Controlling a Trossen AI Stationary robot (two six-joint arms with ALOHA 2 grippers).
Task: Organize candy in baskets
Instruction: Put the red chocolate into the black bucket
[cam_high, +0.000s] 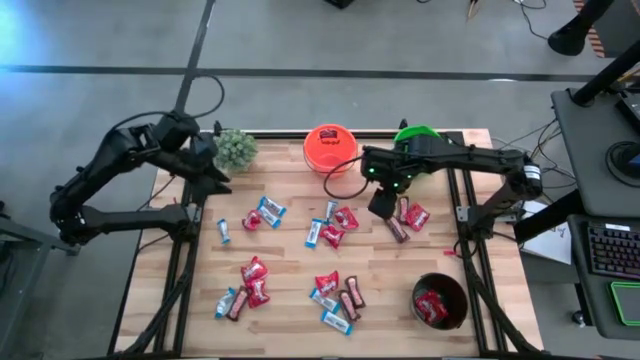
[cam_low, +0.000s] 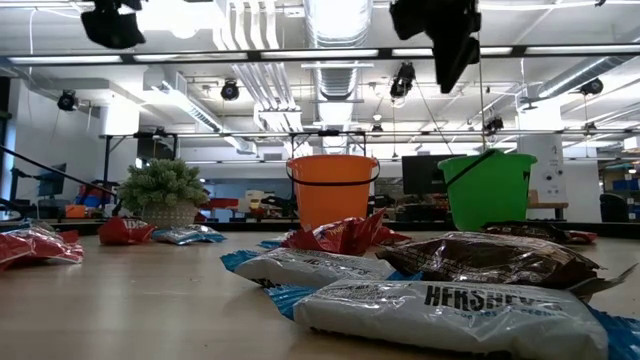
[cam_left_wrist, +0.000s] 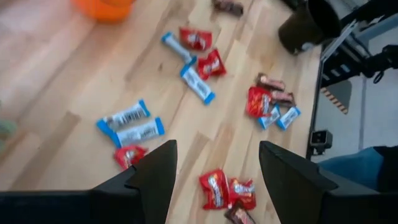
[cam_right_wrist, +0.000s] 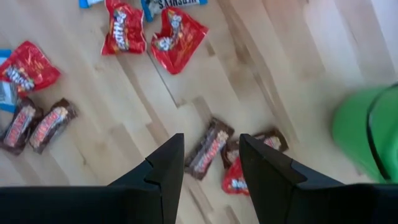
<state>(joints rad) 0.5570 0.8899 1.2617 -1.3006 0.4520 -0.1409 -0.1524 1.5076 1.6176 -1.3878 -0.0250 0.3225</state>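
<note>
- The candy (cam_high: 330, 232) lay spread over the wooden bench (cam_high: 290, 300) in small heaps: red packets, brown bars and blue-and-white bars.
- The orange basket (cam_high: 327, 147) stood at the back edge of the bench, and the green basket (cam_high: 416, 133) stood to its right, partly hidden under the right arm.
- The black basket (cam_high: 440, 300) stood at the front right corner with red packets inside it.
- A little potted plant (cam_high: 235, 148) stood at the back left.
- The left gripper (cam_left_wrist: 214, 163) hung over the left edge of the bench near the plant. Its fingers were partly open and held nothing.
- The right gripper (cam_right_wrist: 211, 158) hung above a brown bar (cam_right_wrist: 209, 147) and a red packet (cam_right_wrist: 235, 182) near the green basket. Its fingers were apart and held nothing.
</note>
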